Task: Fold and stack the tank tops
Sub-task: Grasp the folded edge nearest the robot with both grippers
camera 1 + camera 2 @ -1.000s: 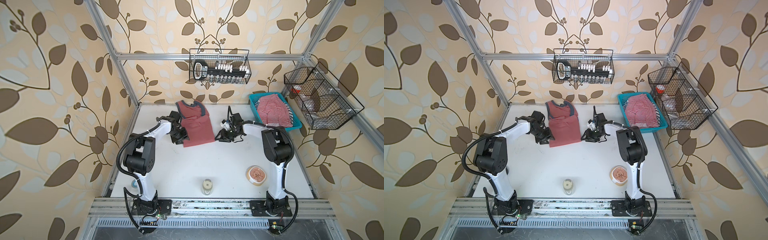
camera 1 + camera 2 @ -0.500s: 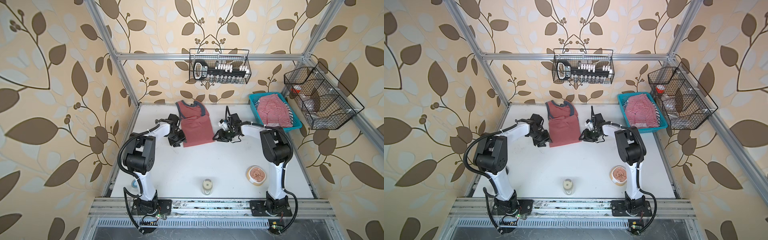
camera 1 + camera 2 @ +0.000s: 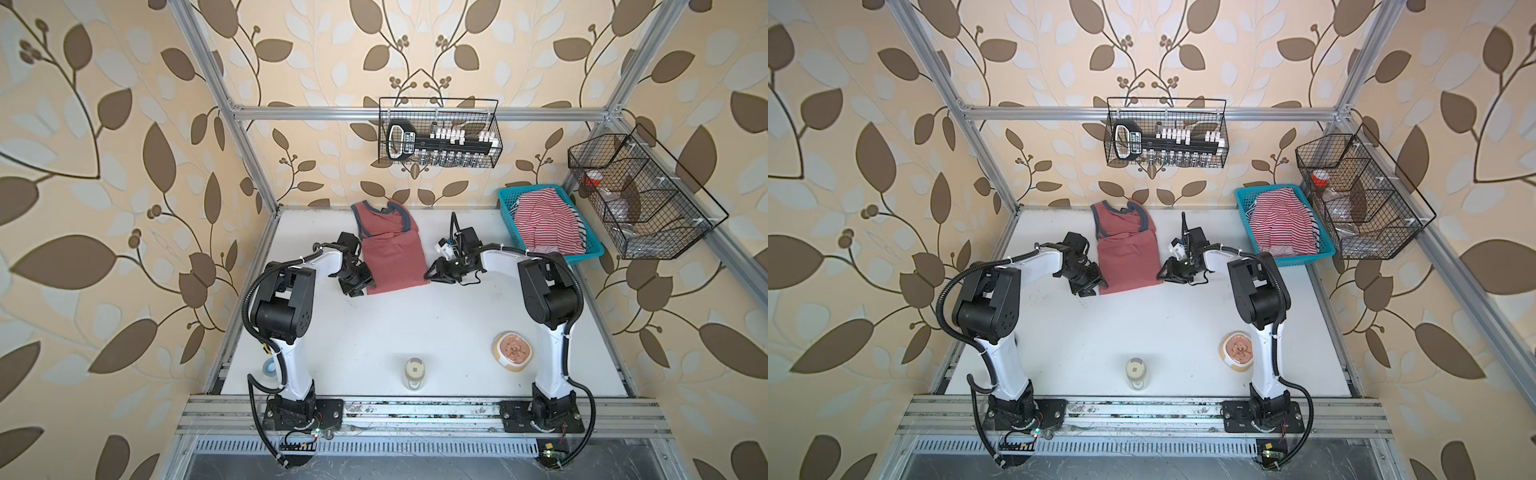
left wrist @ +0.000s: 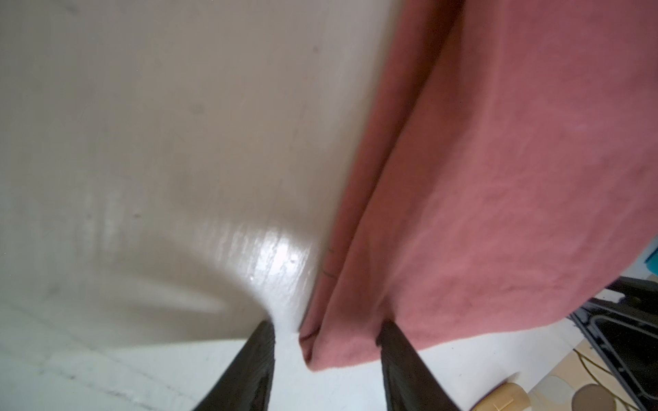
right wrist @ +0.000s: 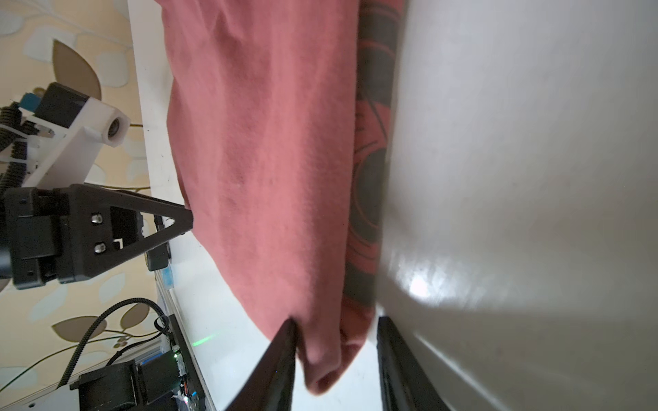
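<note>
Now the left gripper (image 4: pixel 325 331) and right gripper (image 5: pixel 334 327) each stand spread astride a near corner of the brick-red tank top (image 3: pixel 390 257), which lies far-centre on the table (image 3: pixel 415 324). Far right, the blue basket (image 3: pixel 508 220) holds the striped tank top (image 3: pixel 544 224).

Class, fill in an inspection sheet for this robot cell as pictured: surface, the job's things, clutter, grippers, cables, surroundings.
Surface: white table, bare in the middle.
Job's things: red tank top lies on the table near the back; striped tank top sits crumpled in the blue basket.
Clutter: jar and tan bowl near the front; tape roll by the left arm's base.
Grippers: left gripper and right gripper each straddle a hem corner of the red top, jaws apart.
Cables: black conduit loops along each arm.
Surroundings: back wire basket, side wire basket, leaf wallpaper.
</note>
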`<action>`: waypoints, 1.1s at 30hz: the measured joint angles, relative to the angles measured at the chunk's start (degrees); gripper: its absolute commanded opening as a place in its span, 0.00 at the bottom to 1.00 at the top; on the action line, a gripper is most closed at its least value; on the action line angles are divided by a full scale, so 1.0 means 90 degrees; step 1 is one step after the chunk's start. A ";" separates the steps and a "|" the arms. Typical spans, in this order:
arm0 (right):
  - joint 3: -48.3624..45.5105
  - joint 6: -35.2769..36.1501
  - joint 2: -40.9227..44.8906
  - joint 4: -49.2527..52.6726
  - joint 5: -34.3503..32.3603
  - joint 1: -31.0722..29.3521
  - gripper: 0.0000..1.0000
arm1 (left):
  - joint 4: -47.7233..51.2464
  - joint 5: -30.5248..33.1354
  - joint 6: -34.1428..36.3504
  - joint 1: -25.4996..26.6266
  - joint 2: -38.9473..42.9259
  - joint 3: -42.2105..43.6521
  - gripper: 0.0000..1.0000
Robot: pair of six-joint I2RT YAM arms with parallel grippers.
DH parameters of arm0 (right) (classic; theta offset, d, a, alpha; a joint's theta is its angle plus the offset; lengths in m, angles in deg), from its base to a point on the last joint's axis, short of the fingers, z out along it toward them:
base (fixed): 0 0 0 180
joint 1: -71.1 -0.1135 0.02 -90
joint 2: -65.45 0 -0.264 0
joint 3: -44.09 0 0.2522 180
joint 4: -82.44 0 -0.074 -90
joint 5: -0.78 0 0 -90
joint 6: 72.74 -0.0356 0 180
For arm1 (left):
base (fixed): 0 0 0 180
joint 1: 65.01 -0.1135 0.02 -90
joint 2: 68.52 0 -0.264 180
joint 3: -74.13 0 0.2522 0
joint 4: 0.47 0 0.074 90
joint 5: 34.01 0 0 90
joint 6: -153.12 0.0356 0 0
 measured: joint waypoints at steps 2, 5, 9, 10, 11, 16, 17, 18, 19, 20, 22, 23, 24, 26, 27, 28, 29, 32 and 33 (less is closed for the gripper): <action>0.0000 -0.0027 -0.0022 -0.0051 0.0036 -0.0015 0.37 | -0.0070 -0.0078 -0.0024 0.0000 0.0002 0.0039 0.48; 0.0000 -0.0061 -0.0046 -0.0112 0.0070 -0.0034 0.34 | -0.0206 -0.0131 -0.0085 0.0000 0.0034 0.0134 0.44; 0.0000 -0.0134 -0.0080 -0.0138 0.0063 -0.0056 0.23 | -0.0396 -0.0238 -0.0160 0.0000 0.0073 0.0270 0.38; -0.0005 -0.0151 -0.0087 -0.0141 0.0061 -0.0061 0.20 | -0.0432 -0.0267 -0.0170 0.0000 0.0075 0.0296 0.36; -0.0017 -0.0153 -0.0092 -0.0146 0.0053 -0.0068 0.16 | -0.0476 -0.0294 -0.0185 0.0000 0.0083 0.0325 0.33; -0.0138 -0.0185 -0.0092 -0.0221 0.0056 -0.0068 0.00 | -0.0622 -0.0372 -0.0211 0.0010 0.0083 0.0474 0.00; -0.0153 -0.0197 -0.0092 -0.0240 0.0078 -0.0068 0.00 | -0.0656 -0.0435 -0.0204 0.0010 0.0083 0.0515 0.00; -0.0180 -0.0199 -0.0092 -0.0272 0.0095 -0.0070 0.00 | -0.0673 -0.0437 -0.0228 0.0010 0.0092 0.0544 0.00; -0.0223 -0.0199 -0.0075 -0.0325 0.0100 -0.0068 0.00 | -0.0697 -0.0447 -0.0233 0.0010 0.0109 0.0571 0.00; -0.0318 -0.0197 -0.0024 -0.0423 0.0109 -0.0070 0.00 | -0.0750 -0.0447 -0.0231 0.0010 0.0146 0.0622 0.00; -0.0644 -0.0199 0.0163 -0.0605 0.0119 -0.0087 0.00 | -0.0821 -0.0447 -0.0231 0.0022 0.0270 0.0797 0.00; -0.0896 -0.0204 0.0321 -0.0695 0.0129 -0.0109 0.00 | -0.0814 -0.0440 -0.0228 0.0046 0.0374 0.0918 0.00; -0.1168 -0.0204 0.0508 -0.0750 0.0138 -0.0146 0.00 | -0.0789 -0.0435 -0.0228 0.0085 0.0493 0.1059 0.00; -0.1647 -0.0206 0.0877 -0.0797 0.0146 -0.0243 0.00 | -0.0690 -0.0406 -0.0231 0.0182 0.0755 0.1353 0.00; -0.1865 -0.0209 0.1073 -0.0811 0.0146 -0.0306 0.00 | -0.0627 -0.0384 -0.0236 0.0243 0.0908 0.1513 0.00; -0.2055 -0.0211 0.1258 -0.0840 0.0138 -0.0367 0.00 | -0.0576 -0.0359 -0.0240 0.0304 0.1037 0.1644 0.00; -0.2259 -0.0231 0.1477 -0.0869 0.0136 -0.0435 0.00 | -0.0500 -0.0308 -0.0260 0.0381 0.1212 0.1809 0.00; -0.2786 -0.0333 0.2081 -0.1018 0.0090 -0.0641 0.00 | -0.0345 -0.0189 -0.0357 0.0590 0.1831 0.2307 0.00; -0.2958 -0.0374 0.2276 -0.1081 0.0063 -0.0709 0.00 | -0.0287 -0.0148 -0.0432 0.0641 0.2084 0.2465 0.00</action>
